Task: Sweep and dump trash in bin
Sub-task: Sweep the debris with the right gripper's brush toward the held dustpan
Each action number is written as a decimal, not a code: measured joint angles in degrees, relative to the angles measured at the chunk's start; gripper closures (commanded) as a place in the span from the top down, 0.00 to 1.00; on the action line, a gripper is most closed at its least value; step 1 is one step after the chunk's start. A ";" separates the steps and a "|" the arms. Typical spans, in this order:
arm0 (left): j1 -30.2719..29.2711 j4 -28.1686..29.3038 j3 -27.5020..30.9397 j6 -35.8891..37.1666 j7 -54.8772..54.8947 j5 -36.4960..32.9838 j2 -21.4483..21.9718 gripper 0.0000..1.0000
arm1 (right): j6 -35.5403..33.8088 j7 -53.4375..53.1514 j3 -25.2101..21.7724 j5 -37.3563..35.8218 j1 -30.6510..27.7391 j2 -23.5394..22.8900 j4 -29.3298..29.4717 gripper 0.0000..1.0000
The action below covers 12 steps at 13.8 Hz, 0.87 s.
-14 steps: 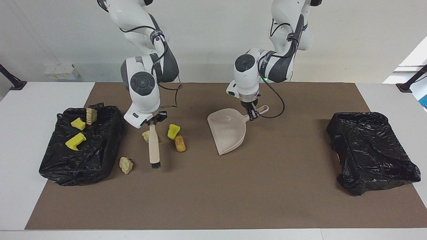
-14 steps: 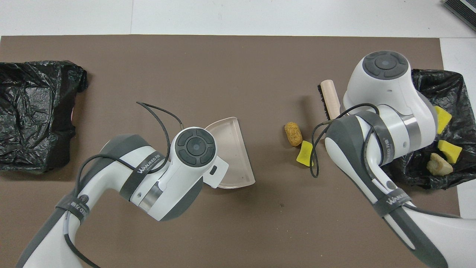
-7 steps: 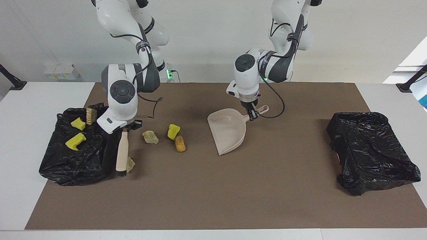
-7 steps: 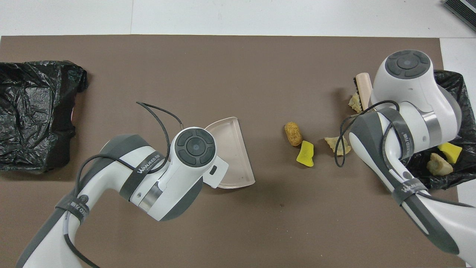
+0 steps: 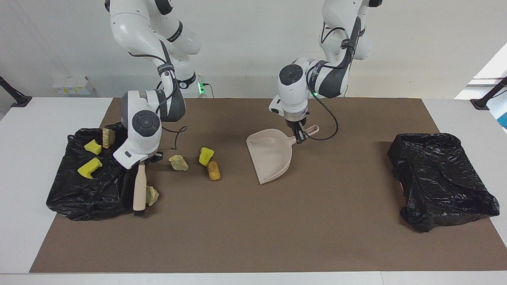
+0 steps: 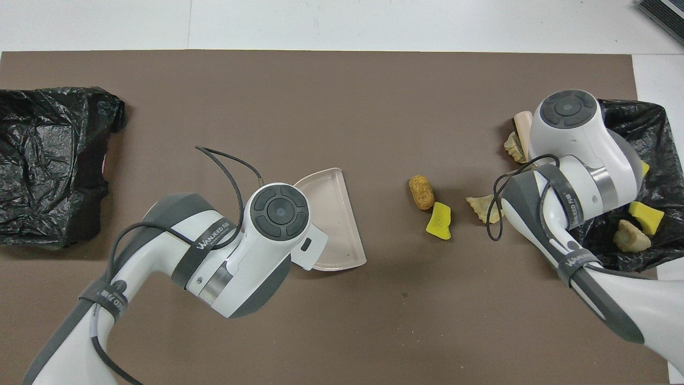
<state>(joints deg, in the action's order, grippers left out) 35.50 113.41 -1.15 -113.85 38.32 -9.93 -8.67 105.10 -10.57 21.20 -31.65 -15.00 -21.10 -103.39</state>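
Observation:
My right gripper (image 5: pixel 144 159) is shut on the beige brush (image 5: pixel 139 188), whose bristle end hangs low by the edge of a black-bagged bin (image 5: pixel 71 190). A tan scrap (image 5: pixel 151 195) lies right beside the brush, on its dustpan side; both show in the overhead view, brush (image 6: pixel 522 128) and scrap (image 6: pixel 514 147). Another tan scrap (image 5: pixel 178 162), a yellow sponge chunk (image 5: pixel 205 155) and a golden-brown bread piece (image 5: pixel 214 170) lie on the mat between brush and dustpan. My left gripper (image 5: pixel 300 136) is shut on the handle of the beige dustpan (image 5: pixel 271 158), which rests on the mat mid-table.
The bin at the right arm's end holds two yellow sponge chunks (image 5: pixel 89 168) (image 5: pixel 92 147) and a tan piece (image 5: pixel 107 137). A second black-bagged bin (image 5: pixel 441 180) sits at the left arm's end. A brown mat (image 5: pixel 253 237) covers the table.
My right arm has carried the brush toward the right arm's end, from between the scraps to the bin's edge beside the outermost scrap. The left arm and dustpan have not moved.

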 measured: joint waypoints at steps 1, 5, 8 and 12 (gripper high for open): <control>0.00 0.18 0.04 -0.24 0.00 0.00 0.05 0.00 | 0.00 0.44 0.14 0.00 0.15 0.01 -0.60 0.00; 0.00 0.82 0.09 -0.89 -0.38 0.01 0.37 0.00 | 0.02 8.08 0.54 5.04 0.61 0.88 -1.83 0.00; 0.00 1.15 0.08 -0.99 -2.15 0.06 0.46 0.00 | 0.01 9.25 2.09 9.68 2.11 1.96 -3.33 0.00; 0.01 2.03 0.00 -1.23 -2.75 0.08 0.74 0.00 | 0.02 9.21 2.66 17.57 4.90 2.40 -3.69 0.00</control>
<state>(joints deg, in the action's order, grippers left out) 35.51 115.44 -1.15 -115.08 35.56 -9.85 -7.93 105.12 -1.37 23.86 -14.08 -10.10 -18.71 -107.07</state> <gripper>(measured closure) 0.687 0.744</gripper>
